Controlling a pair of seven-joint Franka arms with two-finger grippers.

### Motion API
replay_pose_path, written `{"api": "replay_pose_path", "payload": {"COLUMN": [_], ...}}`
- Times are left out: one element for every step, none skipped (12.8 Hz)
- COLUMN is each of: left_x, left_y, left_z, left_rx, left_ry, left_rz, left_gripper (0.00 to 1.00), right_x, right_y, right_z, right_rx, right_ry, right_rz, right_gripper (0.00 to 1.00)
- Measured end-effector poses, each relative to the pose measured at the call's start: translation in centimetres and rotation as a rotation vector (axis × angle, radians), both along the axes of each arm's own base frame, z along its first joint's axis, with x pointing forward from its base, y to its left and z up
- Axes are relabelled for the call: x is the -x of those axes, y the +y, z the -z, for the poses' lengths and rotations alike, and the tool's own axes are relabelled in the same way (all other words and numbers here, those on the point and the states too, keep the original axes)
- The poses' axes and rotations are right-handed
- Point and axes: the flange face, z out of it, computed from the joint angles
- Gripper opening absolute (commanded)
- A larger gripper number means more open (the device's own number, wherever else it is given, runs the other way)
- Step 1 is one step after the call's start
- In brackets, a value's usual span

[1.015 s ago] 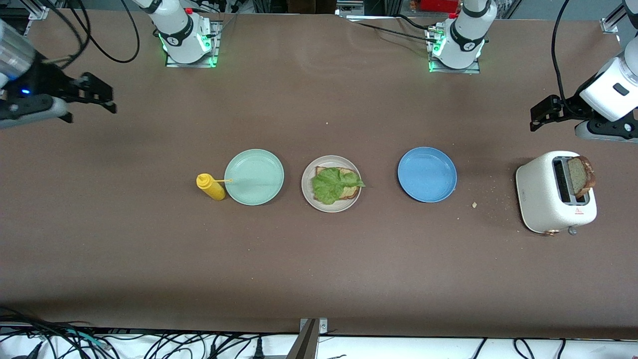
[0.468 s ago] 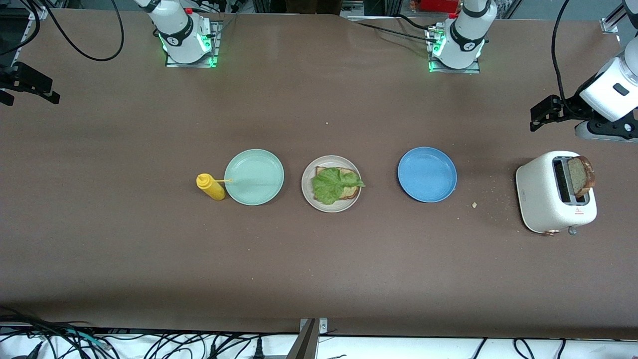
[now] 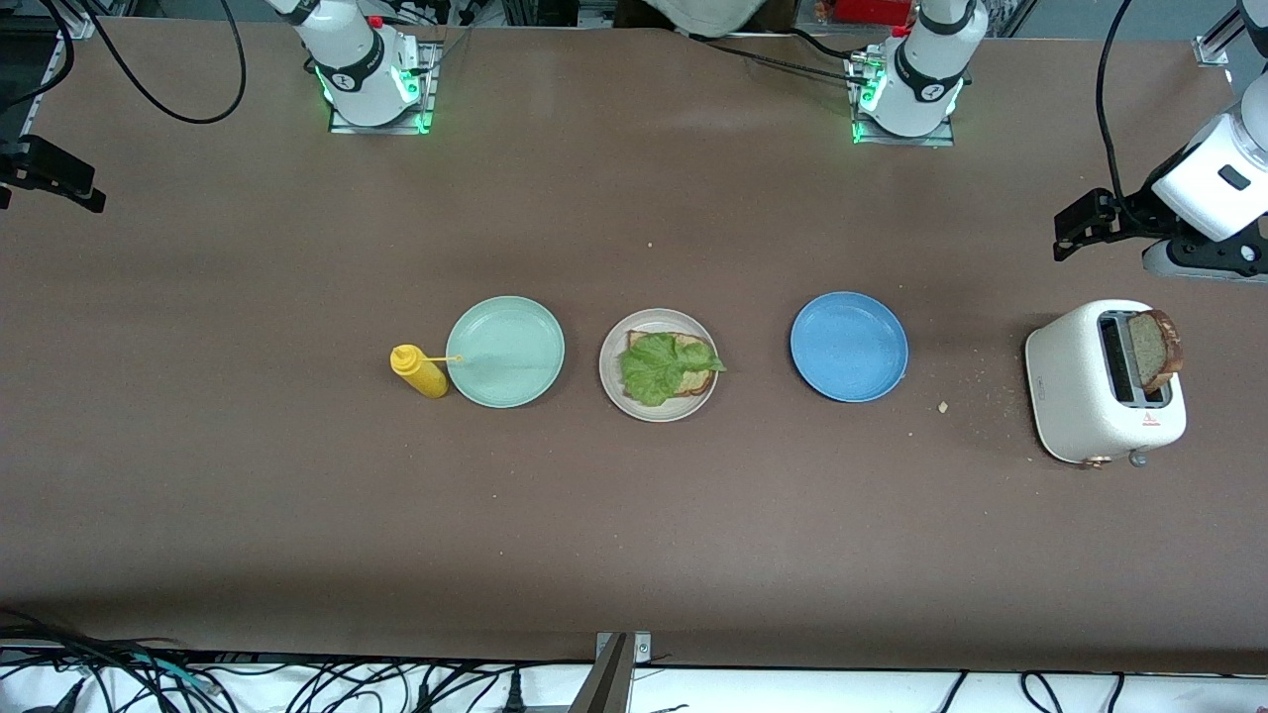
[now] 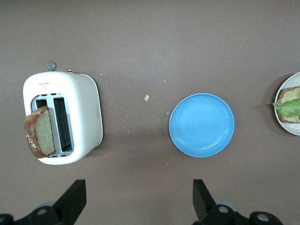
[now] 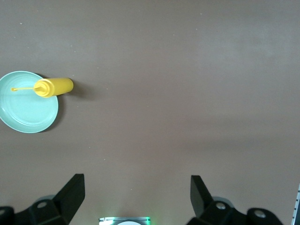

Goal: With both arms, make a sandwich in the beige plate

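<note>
Right gripper (image 3: 50,178) farther out, half cut off.

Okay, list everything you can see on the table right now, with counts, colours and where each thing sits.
beige plate: one, mid-table, between the other plates.
bread slice: one, tan, on the beige plate.
lettuce leaf: one, green, on that slice.
mint-green plate: one, toward the right arm's end.
mustard bottle: one, yellow, beside the mint-green plate.
blue plate: one, toward the left arm's end.
toaster: one, white, left arm's end.
toast: one, brown, standing in the toaster.
left gripper: black, open, over bare table by the toaster.
right gripper: black, open, at the right arm's end.
</note>
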Motion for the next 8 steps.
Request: {"api": "replay_pose_path", "payload": {"left_x": [0.0, 0.0, 0.0, 0.0, 0.0, 0.0, 0.0, 0.0], "left_y": [0.0, 0.0, 0.0, 0.0, 0.0, 0.0, 0.0, 0.0], "left_z": [0.0, 0.0, -0.1, -0.2, -0.4, -0.4, -0.4, -0.4], "left_rx": [0.0, 0.0, 0.0, 0.0, 0.0, 0.0, 0.0, 0.0], "left_ry": [0.0, 0.0, -0.002, -0.005, -0.007, -0.008, -0.007, -0.007], "left_rz": [0.0, 0.0, -0.001, -0.001, 0.0, 0.0, 0.0, 0.0], "left_gripper": [1.0, 1.0, 1.0, 1.0, 1.0, 1.0, 1.0, 1.0], "right_x": [-0.1, -0.1, -0.1, 0.0, 0.0, 0.0, 0.0, 0.0], "right_y": [-0.3, -0.7, -1.2, -1.5, -1.5, -1.6, -1.7, -1.8], "right_z": [0.2, 0.2, 0.2, 0.1, 0.1, 0.0, -0.2, -0.6], "right_rx": [0.001, 0.001, 0.001, 0.001, 0.001, 0.001, 0.002, 0.003], "right_ry": [0.003, 0.003, 0.002, 0.001, 0.0, -0.001, -0.007, -0.015], "right_rz": [0.011, 0.022, 0.031, 0.036, 0.037, 0.039, 0.041, 0.043], "right_gripper": [1.0, 1.0, 1.0, 1.0, 1.0, 1.0, 1.0, 1.0]}}
